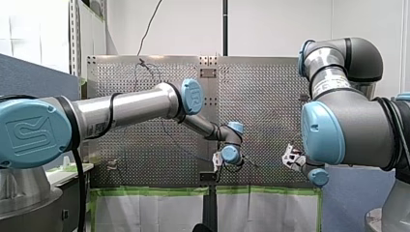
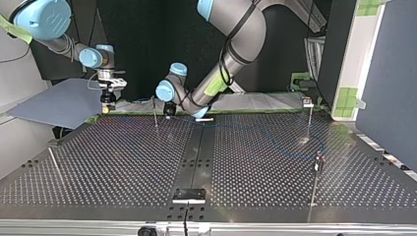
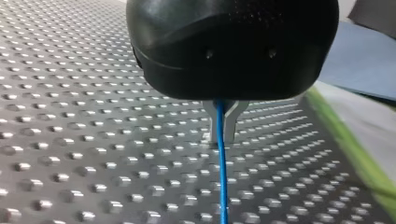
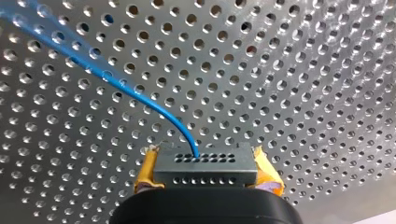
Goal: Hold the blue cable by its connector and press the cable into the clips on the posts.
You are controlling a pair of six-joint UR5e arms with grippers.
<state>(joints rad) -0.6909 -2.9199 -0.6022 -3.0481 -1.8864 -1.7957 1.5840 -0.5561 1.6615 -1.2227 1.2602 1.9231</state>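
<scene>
The blue cable (image 3: pixel 222 186) runs from between the metal fingers (image 3: pixel 229 126) of my left gripper (image 3: pixel 223 136), which is shut on it low over the perforated table (image 3: pixel 70 140). In the right wrist view my right gripper (image 4: pixel 206 161), with yellow pads (image 4: pixel 145 170), is shut on the grey connector (image 4: pixel 205 177). The cable (image 4: pixel 140 98) leaves the connector and curves away over the plate. In the top view my left gripper (image 2: pixel 169 110) is beside a thin post (image 2: pixel 155 113), and my right gripper (image 2: pixel 108 98) hangs at the table's far left edge. Two more posts (image 2: pixel 309 110) (image 2: pixel 318 164) stand at that view's right.
A grey-blue board (image 2: pixel 59 103) lies beside the table at the top view's left. A small black bracket (image 2: pixel 189 195) sits at the table's near edge, and a thin rod (image 2: pixel 55 164) leans at the left. Green tape (image 1: pixel 154 191) lines the table's edge in the front view.
</scene>
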